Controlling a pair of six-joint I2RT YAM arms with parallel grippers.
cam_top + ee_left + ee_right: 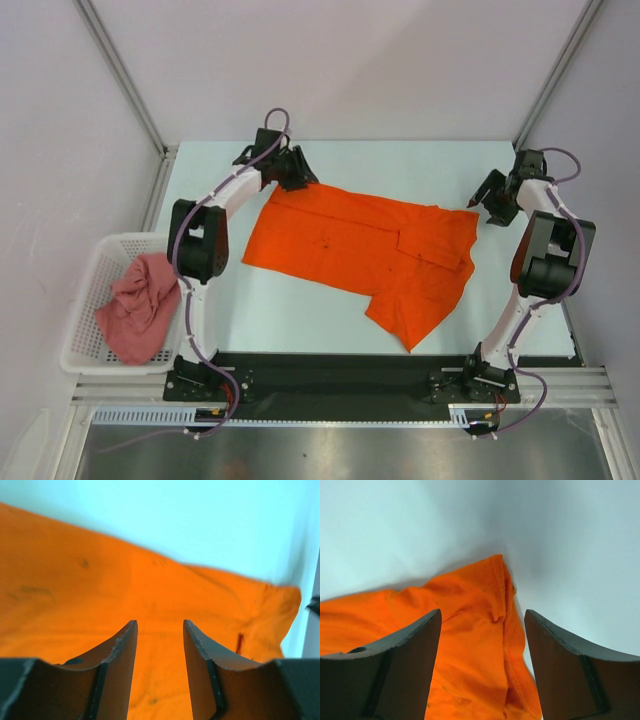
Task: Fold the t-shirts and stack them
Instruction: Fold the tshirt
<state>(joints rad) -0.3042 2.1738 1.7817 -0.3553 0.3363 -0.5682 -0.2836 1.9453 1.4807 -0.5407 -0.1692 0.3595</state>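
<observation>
The bright orange t-shirt [370,250] lies spread across the middle of the table, partly folded, with a flap doubled over near its right side. My left gripper [302,176] hovers at the shirt's far left corner. In the left wrist view the left gripper [160,622] is open, with orange cloth [100,595] below the gap and nothing pinched. My right gripper [484,205] hangs just off the far right corner. The right wrist view shows the right gripper [482,612] open over the shirt's hemmed corner [470,645]. The salmon-pink t-shirt [138,305] sits crumpled in the basket.
A white lattice basket [95,260] stands off the table's left edge beside the left arm. Metal frame posts [125,75] and white walls close in the back and sides. A black base rail [340,375] runs along the near edge.
</observation>
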